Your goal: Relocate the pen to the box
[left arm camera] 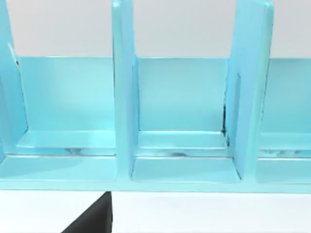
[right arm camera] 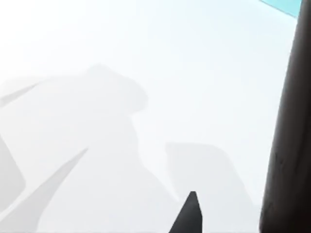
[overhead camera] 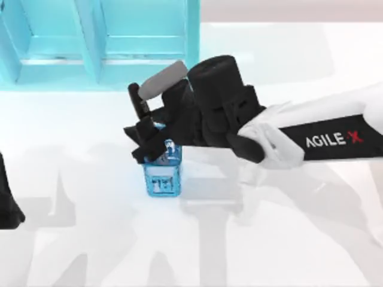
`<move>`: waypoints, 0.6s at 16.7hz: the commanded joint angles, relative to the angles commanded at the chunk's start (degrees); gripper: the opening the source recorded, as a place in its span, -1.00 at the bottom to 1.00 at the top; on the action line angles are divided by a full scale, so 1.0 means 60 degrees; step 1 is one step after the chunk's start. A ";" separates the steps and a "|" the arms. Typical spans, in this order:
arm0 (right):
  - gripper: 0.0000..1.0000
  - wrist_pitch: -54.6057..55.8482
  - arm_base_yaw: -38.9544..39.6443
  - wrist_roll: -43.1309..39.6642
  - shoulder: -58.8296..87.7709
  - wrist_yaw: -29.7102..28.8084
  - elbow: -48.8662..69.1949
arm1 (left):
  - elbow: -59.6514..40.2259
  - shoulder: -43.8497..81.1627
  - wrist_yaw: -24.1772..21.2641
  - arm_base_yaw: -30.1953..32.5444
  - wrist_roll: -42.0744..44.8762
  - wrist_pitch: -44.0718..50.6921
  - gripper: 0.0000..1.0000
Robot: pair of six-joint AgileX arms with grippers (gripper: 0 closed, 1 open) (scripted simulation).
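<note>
My right arm reaches in from the right, and its gripper [overhead camera: 143, 133] hangs just above the blue mesh cup [overhead camera: 163, 174] at the table's middle. The pen [overhead camera: 163, 79] is held in that gripper. Its dark barrel slants up and to the left, and its dark end passes down into the black fingers [overhead camera: 139, 101]. In the right wrist view a long dark bar [right arm camera: 287, 126] crosses beside one fingertip [right arm camera: 190, 213]. The box [overhead camera: 96, 42] is a cyan rack with upright dividers at the back left, and the left wrist view faces its compartments [left arm camera: 180, 167].
My left gripper [overhead camera: 8, 206] is parked at the table's left edge, with a dark part of it [left arm camera: 92, 219] low in its own wrist view. White tabletop [overhead camera: 269, 239] spreads in front of and to the right of the cup.
</note>
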State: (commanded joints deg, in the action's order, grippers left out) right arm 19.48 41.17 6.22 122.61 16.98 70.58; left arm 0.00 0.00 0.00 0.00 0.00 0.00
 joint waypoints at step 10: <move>-1.00 -0.1069 -0.0683 -0.0527 -0.1129 0.0465 0.0229 | 0.0000 0.0000 0.0000 0.0000 0.0000 0.0000 1.00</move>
State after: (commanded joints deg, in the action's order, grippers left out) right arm 13.07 37.07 3.06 115.84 19.77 71.96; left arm 0.00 0.00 0.00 0.00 0.00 0.00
